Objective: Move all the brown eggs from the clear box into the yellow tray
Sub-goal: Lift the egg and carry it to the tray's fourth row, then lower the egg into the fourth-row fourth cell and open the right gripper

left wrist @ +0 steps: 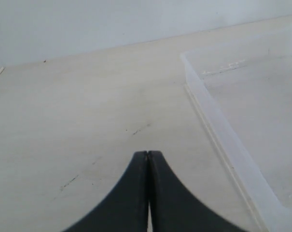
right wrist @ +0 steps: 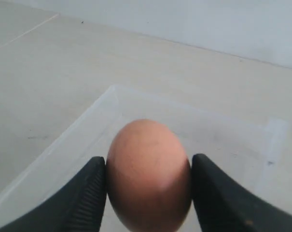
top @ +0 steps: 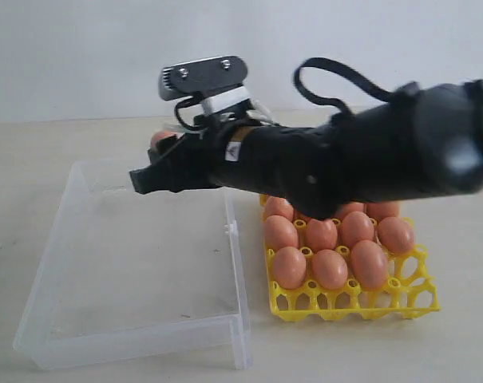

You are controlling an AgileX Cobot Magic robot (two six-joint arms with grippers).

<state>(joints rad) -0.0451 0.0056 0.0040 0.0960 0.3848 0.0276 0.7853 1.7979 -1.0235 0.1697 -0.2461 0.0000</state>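
We see the right pincer (right wrist: 148, 163) clamped on one brown egg (right wrist: 148, 186), jaws wide, over the clear box (top: 145, 339) at upper left of the exterior frame. Left pincer (left wrist: 147, 157) tips together above tabletop (left wrist: 78, 96), near the box's wall. Yellow tray (top: 354, 306) sits lower right, just beside the box; other eggs (top: 330, 268) fill its back rows, front row open.

Setup is pretty bare tbh. Everything sits on a pale cream table (top: 33, 144) with a smooth matte top. Behind it there's just a plain white wall (top: 65, 56), slightly bluish-grey in the wrist views, meeting the table's far edge in a straight line. Up close the surface has a few faint dark scuff marks (left wrist: 141, 128) and a thin light line (right wrist: 25, 33) running diagonally across one corner. Lighting is soft and even, shadows very weak.
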